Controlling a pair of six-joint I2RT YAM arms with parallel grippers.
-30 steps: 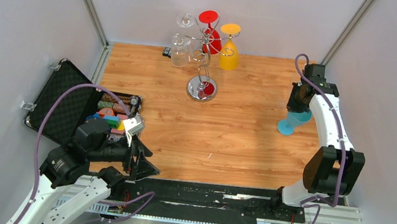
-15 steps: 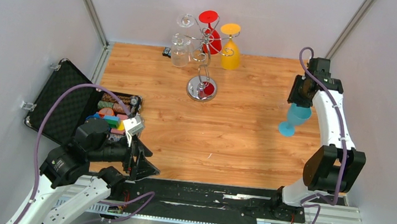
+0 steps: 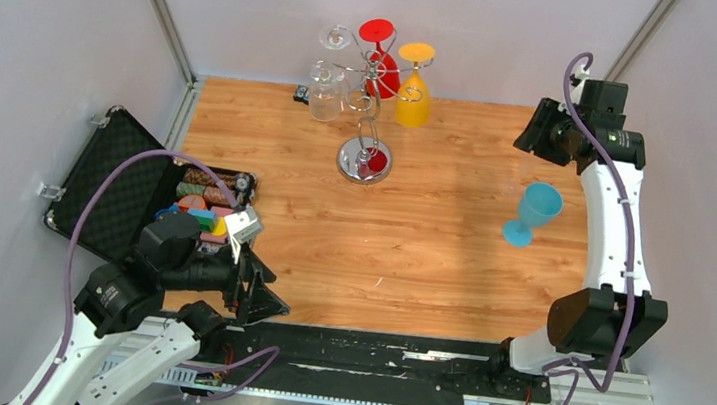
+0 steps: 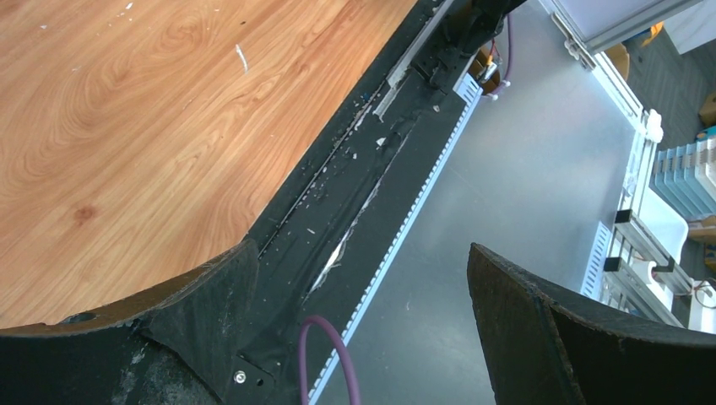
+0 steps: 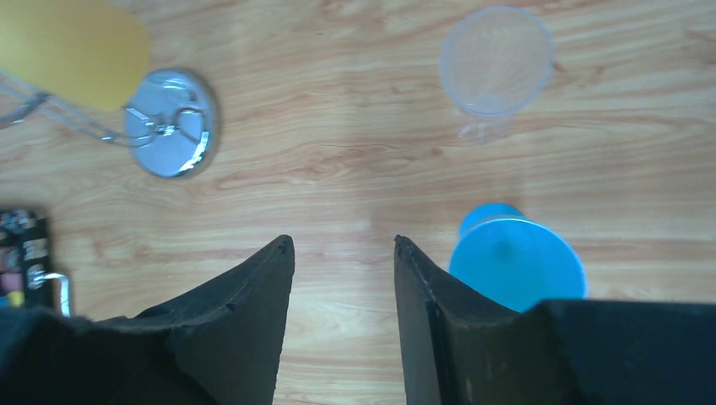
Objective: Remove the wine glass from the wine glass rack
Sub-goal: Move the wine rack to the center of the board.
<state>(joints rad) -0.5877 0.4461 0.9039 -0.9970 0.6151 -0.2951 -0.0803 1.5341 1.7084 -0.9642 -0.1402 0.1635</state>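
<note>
Blue and upright, the wine glass [image 3: 534, 213] is standing on its foot on the wooden surface [image 3: 431, 240] toward the right side, well apart from the wine glass rack [image 3: 349, 158], which is sitting on its round mirrored base near the back wall. Nothing is touching the wine glass. The right gripper [image 3: 540, 133] is hovering above and behind it with its jaws parted and nothing between them; in the right wrist view the two dark fingers [image 5: 245, 312] are showing bare wood in the gap, with the rim of the wine glass [image 5: 517, 260] lying just to the side of one finger and the rack's base [image 5: 171, 122] farther off. A red glass [image 3: 383, 69], a yellow glass [image 3: 414, 98] and a clear glass [image 3: 324, 93] are hanging upside down from the rack's curled arms. The left gripper [image 3: 269, 299] is held raised at the near left corner, wide open and holding nothing; its wrist view is looking past the spread jaws at the black strip [image 4: 338, 211] along the surface's near edge. An open black case [image 3: 110, 181] with small coloured pieces inside is lying at the left, beside the left arm
</note>
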